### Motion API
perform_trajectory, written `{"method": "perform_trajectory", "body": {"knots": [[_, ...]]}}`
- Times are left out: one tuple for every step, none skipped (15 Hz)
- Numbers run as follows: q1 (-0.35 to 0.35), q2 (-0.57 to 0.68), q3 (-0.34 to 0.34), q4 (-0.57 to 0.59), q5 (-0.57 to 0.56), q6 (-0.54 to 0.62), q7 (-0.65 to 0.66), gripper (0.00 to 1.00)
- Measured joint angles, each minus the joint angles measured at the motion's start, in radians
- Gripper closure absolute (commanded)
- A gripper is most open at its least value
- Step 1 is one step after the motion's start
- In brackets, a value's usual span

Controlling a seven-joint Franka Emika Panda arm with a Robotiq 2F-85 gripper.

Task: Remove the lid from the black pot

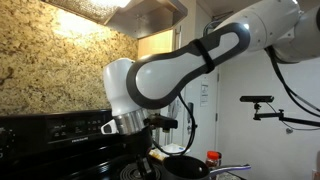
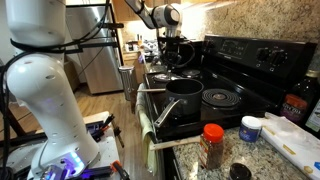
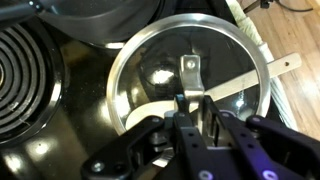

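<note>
Holds the lid (image 3: 150,60) with the hand (image 3: 194,108), fingertips (image 3: 181,108) closed on its knob (image 3: 190,70). Keep them closed on that knob, then lower the lid and let go, keeping the glass level as the rim nears the wooden spoon under the lid. Avoid swinging toward the pot handle (image 3: 285,65) or the coil burner (image 3: 25,70) flanking the lid, or the dark saucepan (image 3: 100,12) beyond it.
</note>
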Motion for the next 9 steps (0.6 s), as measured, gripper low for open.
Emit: {"method": "perform_trajectory", "body": {"knots": [[0.000, 0.003, 0.000, -0.005, 0.000, 0.012, -0.016, 0.95], [-0.001, 0.009, 0.000, -0.011, 0.000, 0.033, -0.028, 0.95], [-0.003, 0.017, 0.000, -0.021, 0.001, 0.066, -0.036, 0.95], [-0.006, 0.026, -0.001, -0.035, 0.002, 0.114, -0.043, 0.95], [-0.012, 0.035, 0.000, -0.049, 0.003, 0.162, -0.053, 0.95], [-0.018, 0.046, -0.001, -0.061, 0.003, 0.209, -0.063, 0.95], [-0.024, 0.056, 0.000, -0.072, 0.004, 0.252, -0.077, 0.95], [-0.029, 0.065, 0.001, -0.081, 0.006, 0.289, -0.090, 0.95], [-0.033, 0.073, 0.001, -0.089, 0.007, 0.317, -0.101, 0.95]]}}
